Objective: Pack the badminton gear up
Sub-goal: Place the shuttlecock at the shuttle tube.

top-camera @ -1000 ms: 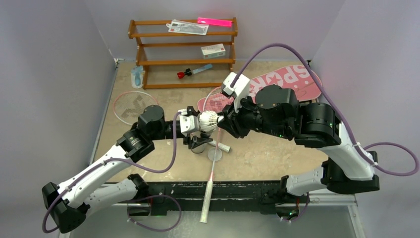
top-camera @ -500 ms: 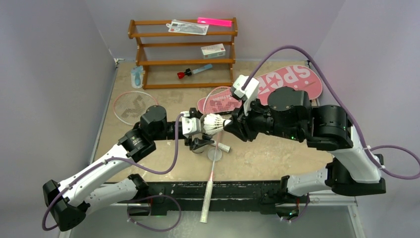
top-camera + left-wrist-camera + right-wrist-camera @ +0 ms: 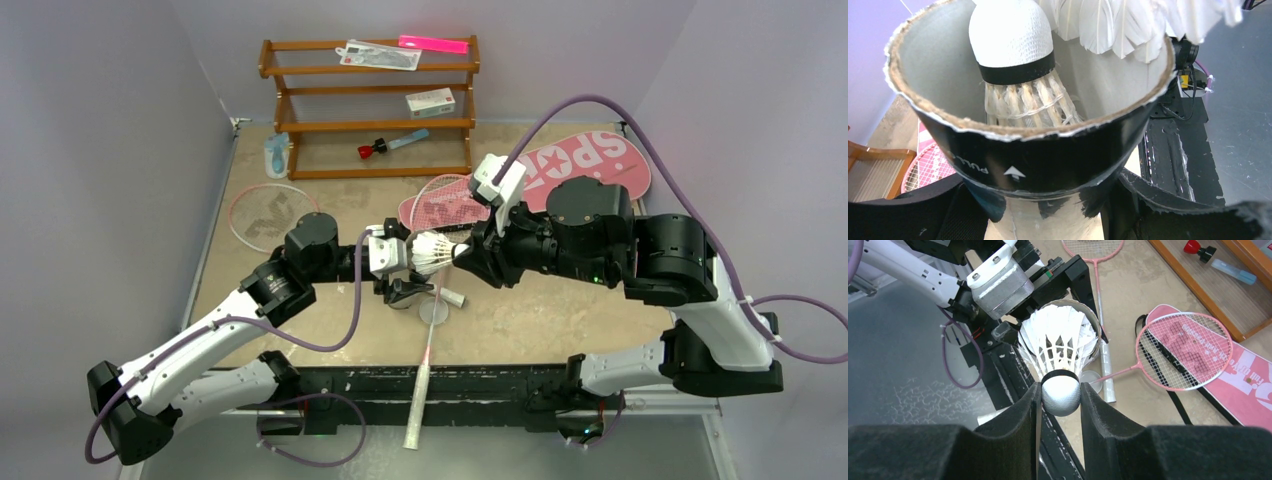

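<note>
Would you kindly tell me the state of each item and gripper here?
Black tube: open, inner shuttlecock inside, clamped by left gripper.
Second shuttlecock: cork pinched by right gripper, feathers at tube mouth.
Racket bag: flat on table, under the head of one racket.
Other racket: lying on table, unpacked.

Bright, even overhead light, soft shadows, mild glare on the shuttlecock (image 3: 1060, 357), blurred foreground in wrist views.
</note>
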{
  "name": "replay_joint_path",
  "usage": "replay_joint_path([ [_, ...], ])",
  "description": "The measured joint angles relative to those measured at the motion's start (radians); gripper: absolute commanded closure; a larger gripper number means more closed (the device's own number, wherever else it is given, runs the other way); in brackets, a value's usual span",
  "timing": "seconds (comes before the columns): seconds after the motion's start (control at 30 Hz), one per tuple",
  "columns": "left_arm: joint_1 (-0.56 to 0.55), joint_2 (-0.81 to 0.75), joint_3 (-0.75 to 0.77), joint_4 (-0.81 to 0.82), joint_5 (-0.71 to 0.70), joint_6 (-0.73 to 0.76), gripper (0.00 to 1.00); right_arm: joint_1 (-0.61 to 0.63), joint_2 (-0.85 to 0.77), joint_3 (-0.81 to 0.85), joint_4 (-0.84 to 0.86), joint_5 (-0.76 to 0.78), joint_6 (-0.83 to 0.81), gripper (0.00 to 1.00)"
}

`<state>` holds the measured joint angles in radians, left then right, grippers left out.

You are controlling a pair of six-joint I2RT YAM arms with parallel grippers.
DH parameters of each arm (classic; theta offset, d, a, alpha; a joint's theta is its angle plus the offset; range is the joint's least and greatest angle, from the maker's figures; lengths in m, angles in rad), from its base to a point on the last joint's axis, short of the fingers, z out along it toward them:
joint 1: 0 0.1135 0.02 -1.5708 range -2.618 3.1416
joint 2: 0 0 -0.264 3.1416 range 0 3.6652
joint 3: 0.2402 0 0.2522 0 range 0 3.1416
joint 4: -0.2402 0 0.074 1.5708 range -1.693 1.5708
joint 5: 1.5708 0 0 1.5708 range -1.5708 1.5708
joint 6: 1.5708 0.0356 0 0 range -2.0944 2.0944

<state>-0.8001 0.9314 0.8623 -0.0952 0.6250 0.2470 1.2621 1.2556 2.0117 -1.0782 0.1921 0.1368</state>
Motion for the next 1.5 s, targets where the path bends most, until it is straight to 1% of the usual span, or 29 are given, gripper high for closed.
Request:
replay_joint_path([
  [0.27,-0.001,0.0,0.0,0.0,0.0,0.0,0.48,0.0,0.019,0.029,-0.007,0.0,0.0,0.83],
  [1.0,-0.008,0.003,0.003,-0.006,0.0,0.008,0.47,0.0,0.019,0.009,-0.014,-0.003,0.003,0.84],
  [1.23,-0.014,0.005,0.006,-0.008,0.0,0.012,0.47,0.0,0.02,0.007,-0.02,-0.003,0.005,0.82],
  [1.43,-0.02,0.009,0.01,-0.015,0.002,0.019,0.46,0.0,0.021,0.007,-0.024,-0.003,0.005,0.74],
  [1.47,-0.021,0.01,0.011,-0.016,0.002,0.019,0.46,0.0,0.021,0.007,-0.024,-0.004,0.005,0.72],
  [1.5,-0.021,0.01,0.011,-0.016,0.002,0.021,0.46,0.0,0.021,0.007,-0.024,-0.004,0.005,0.66],
])
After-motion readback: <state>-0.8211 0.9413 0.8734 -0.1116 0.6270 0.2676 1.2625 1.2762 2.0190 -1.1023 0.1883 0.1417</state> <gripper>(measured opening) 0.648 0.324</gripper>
